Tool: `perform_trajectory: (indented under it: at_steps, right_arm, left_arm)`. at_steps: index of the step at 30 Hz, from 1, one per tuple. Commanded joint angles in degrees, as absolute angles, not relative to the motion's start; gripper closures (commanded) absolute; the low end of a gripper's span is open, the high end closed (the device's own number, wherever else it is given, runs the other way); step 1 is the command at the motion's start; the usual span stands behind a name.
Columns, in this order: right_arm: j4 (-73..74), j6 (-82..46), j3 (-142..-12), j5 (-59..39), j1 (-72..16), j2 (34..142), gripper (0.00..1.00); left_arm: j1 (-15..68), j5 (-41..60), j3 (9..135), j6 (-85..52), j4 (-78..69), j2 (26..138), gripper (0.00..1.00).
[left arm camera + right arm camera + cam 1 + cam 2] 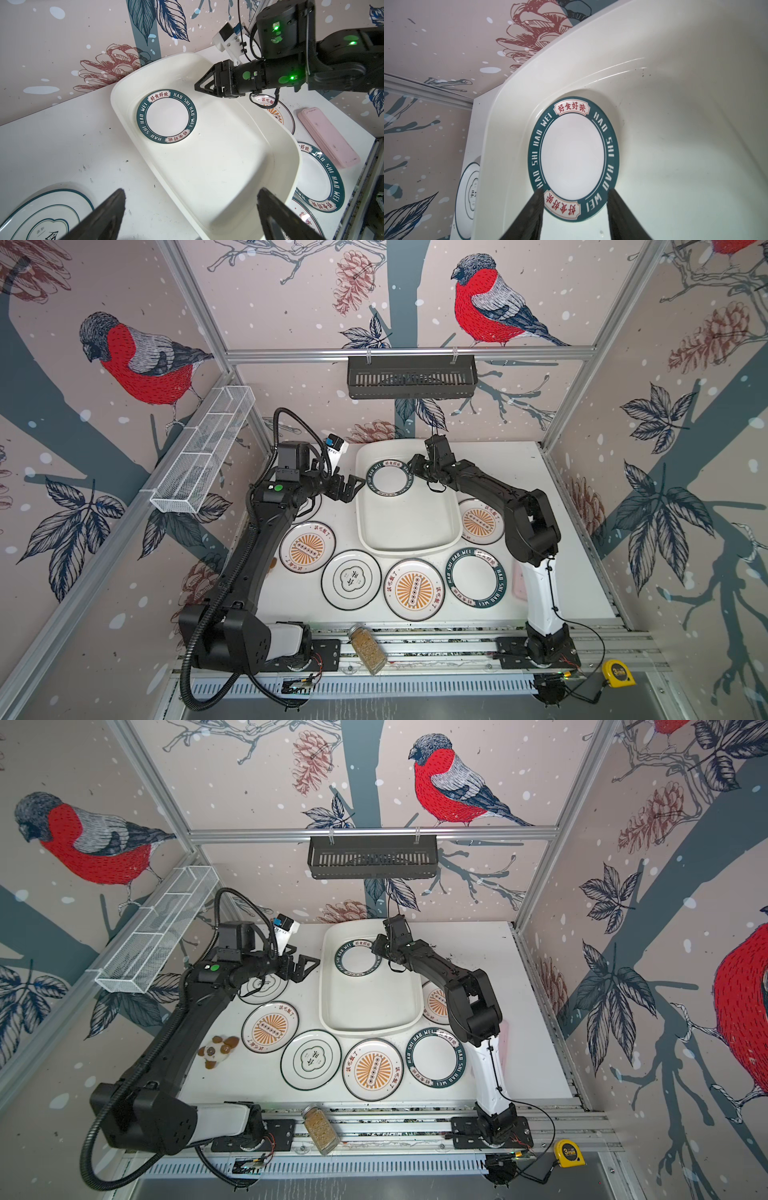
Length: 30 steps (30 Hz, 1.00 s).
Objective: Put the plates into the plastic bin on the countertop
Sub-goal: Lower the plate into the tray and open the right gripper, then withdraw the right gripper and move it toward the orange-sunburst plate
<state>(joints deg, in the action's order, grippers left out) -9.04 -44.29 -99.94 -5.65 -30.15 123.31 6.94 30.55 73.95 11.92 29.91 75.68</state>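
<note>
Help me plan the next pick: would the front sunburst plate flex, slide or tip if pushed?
The front sunburst plate looks rigid and probably won't flex. Lying flat on the smooth countertop, it would likely slide, not tip.

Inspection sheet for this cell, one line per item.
Surface: white countertop, dark scuffs.
Job's things: one green-rimmed plate flat in the plastic bin; six plates outside it.
Clutter: pink case, plush toy, spice jar, tape measure.
Grippers: left gripper open, empty, beside the bin; right gripper open above that plate.
Cables: corrugated conduit looped high behind left gripper; thin black cable loop hanging by right gripper.
Surroundings: bird wallpaper; black slotted rack, wire-mesh basket on frame rails.
</note>
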Motion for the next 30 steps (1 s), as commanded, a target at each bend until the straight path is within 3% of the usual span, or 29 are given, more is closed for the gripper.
perform_trajectory:
  at_steps: [1,19,30]
  right_arm:
    - [-9.8,-41.8,-96.4,-4.5,-30.4,119.4,0.49]
    - [-5.4,-40.1,-66.8,-3.8,-25.1,89.2,0.46]
    - [-3.1,-42.0,-51.0,-19.8,-2.5,76.1,0.44]
  left_arm:
    - [6.9,31.2,73.6,12.5,28.8,75.4,0.02]
    - [6.9,33.7,73.8,12.7,30.1,73.0,0.02]
    - [7.0,35.6,73.6,14.2,31.8,72.3,0.02]
